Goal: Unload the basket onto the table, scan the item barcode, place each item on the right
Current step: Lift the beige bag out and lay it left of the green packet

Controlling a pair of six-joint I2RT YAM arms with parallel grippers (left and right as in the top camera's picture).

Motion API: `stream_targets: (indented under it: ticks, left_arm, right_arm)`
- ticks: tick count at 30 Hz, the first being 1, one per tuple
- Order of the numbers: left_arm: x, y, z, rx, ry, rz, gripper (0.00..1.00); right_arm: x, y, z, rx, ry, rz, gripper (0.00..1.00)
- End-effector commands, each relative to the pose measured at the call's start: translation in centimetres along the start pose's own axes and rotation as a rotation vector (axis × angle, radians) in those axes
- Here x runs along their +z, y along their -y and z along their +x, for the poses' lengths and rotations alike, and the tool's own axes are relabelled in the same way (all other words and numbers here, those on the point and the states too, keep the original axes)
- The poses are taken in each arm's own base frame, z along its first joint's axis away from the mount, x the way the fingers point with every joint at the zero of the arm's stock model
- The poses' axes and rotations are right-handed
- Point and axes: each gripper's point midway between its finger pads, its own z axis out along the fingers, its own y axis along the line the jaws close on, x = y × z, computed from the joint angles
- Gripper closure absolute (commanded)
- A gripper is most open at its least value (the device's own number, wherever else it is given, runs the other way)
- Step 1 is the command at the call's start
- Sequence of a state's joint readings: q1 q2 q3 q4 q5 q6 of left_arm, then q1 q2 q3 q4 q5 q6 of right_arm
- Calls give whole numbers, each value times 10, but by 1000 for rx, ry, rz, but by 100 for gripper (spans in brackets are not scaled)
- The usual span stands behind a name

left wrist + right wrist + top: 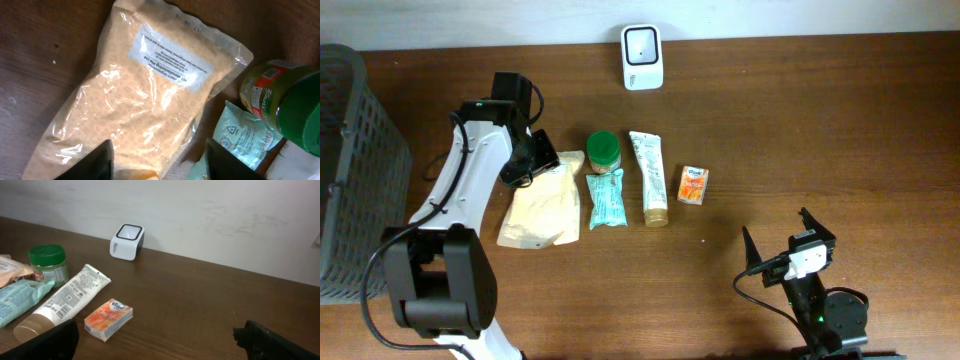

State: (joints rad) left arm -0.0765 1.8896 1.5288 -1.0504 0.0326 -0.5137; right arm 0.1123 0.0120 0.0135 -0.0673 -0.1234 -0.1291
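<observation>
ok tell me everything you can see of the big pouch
The pouch is a flat, sealed bag of clear, crinkly plastic holding pale orange-tan contents, with a white printed label near one end. It lies flat on the wooden table, leftmost in the row, beside the teal sachet. The open left hand hovers over its labelled end, not gripping it.

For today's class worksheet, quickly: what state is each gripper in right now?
Left gripper: open, above the pouch, holding nothing.
Right gripper: open, holding nothing.

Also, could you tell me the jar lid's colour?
Green; the jar lid shows best from the right wrist.
</observation>
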Motion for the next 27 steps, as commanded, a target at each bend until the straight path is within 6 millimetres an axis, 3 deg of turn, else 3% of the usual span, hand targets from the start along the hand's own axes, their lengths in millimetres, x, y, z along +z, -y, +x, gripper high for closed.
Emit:
stream_targets:
  ticks: [1, 4, 7, 11, 16, 19, 24, 27]
  left_arm:
    - [-3, 1, -4, 25, 21, -3, 36]
    - [-5, 7, -8, 74, 35, 28, 46]
    - [-24, 20, -13, 131, 70, 96, 44]
    - [-79, 41, -21, 220, 197, 208, 43]
    - [-135, 66, -3, 358, 328, 281, 36]
    - [-146, 83, 13, 417, 343, 309, 35]
    - [-147, 114, 45, 546, 320, 338, 35]
    - [-147, 128, 60, 623, 319, 350, 27]
  right_arm:
    - [0, -1, 3, 11, -3, -3, 2]
    - [0, -1, 3, 11, -3, -3, 2]
    - [0, -1, 3, 11, -3, -3, 2]
    - [0, -1, 3, 11, -3, -3, 2]
    - [0, -1, 3, 11, -3, -3, 2]
    - [0, 0, 3, 2, -4, 4, 2]
    - [0, 4, 4, -23, -10, 28, 2]
    - [0, 3, 4, -20, -8, 19, 2]
